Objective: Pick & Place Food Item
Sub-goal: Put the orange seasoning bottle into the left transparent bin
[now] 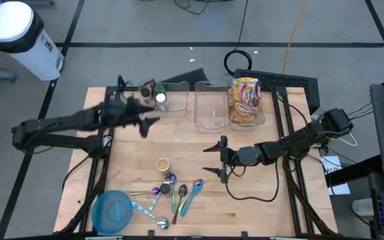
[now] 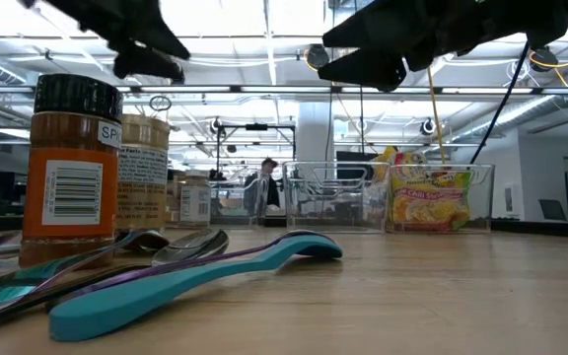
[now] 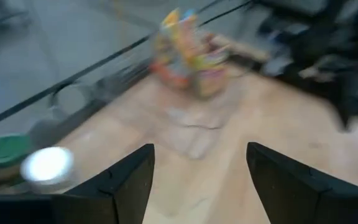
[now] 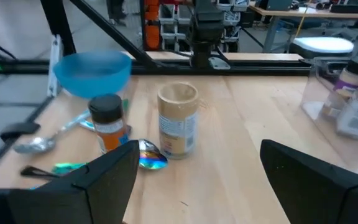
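Bench point(image 1: 265, 193): pale wooden top, bare through the middle, leaving working room between the far bins and the near clutter.
Clear plastic bins point(image 1: 213, 107): three side by side along the far edge, open tops ready for drop-ins; middle one looks empty.
Blue round bowl point(image 1: 113, 212): parked at the near left corner, beside a fan of iridescent spoons point(image 1: 179, 193), clear of the arms' paths.
Bright yellow-and-red noodle packets point(image 1: 245, 100): standing upright in the rightmost bin, propped by its walls.
Left gripper point(image 1: 147, 124): raised above the bench just in front of the leftmost bin, fingers spread fairly wide, nothing between them.
Right gripper point(image 1: 213, 159): hovering mid-bench, fingers wide, empty, aimed toward the jars.
Tan-lidded cardboard canister point(image 1: 163, 164): upright mid-bench, likely the next pick.
Orange spice jar, black cap point(image 2: 70, 168): upright among the spoons.
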Motion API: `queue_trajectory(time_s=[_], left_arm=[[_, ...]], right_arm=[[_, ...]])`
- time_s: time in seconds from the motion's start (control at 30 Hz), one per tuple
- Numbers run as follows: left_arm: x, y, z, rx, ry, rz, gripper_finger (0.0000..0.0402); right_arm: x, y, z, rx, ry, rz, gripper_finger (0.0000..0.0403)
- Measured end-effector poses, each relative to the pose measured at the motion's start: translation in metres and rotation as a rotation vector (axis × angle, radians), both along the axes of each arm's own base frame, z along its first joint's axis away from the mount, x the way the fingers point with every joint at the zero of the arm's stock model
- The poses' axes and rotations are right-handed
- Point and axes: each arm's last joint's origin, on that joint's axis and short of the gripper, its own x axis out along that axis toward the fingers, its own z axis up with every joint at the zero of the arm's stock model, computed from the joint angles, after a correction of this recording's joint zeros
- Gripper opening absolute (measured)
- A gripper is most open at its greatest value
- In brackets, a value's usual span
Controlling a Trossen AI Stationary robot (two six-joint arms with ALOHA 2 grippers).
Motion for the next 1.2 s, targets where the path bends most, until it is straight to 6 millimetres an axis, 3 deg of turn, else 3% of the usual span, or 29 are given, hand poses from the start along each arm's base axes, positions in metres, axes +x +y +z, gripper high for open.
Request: queue_trajectory(time_s=[0.2,0.4,0.67,0.83,1.03,1.2], left_arm=[[-0.012,-0.034,-0.023,0.051,-0.209,-0.149,0.0261],[-0.012,-0.048,-0.036,0.044,-0.267,-0.230,0.0260],[-0.008,-0.051,-0.040,0.010,-0.256,-0.242,0.0263],[-0.007,-0.051,-0.042,-0.008,-0.253,-0.238,0.0258],[-0.007,-0.051,-0.042,-0.005,-0.248,-0.239,0.0267],[-0.007,-0.051,-0.042,-0.003,-0.248,-0.240,0.0269]], right_arm=[[0.014,0.011,-0.012,0.048,-0.090,0.158,0.0325],[0.031,0.030,-0.052,-0.011,-0.099,0.222,0.0325],[0.095,0.060,-0.083,-0.064,0.074,0.242,0.0343],[0.133,0.066,-0.091,-0.074,0.116,0.224,0.0356],[0.154,0.066,-0.098,-0.066,0.100,0.214,0.0351],[0.161,0.067,-0.117,-0.028,0.145,0.272,0.0352]])
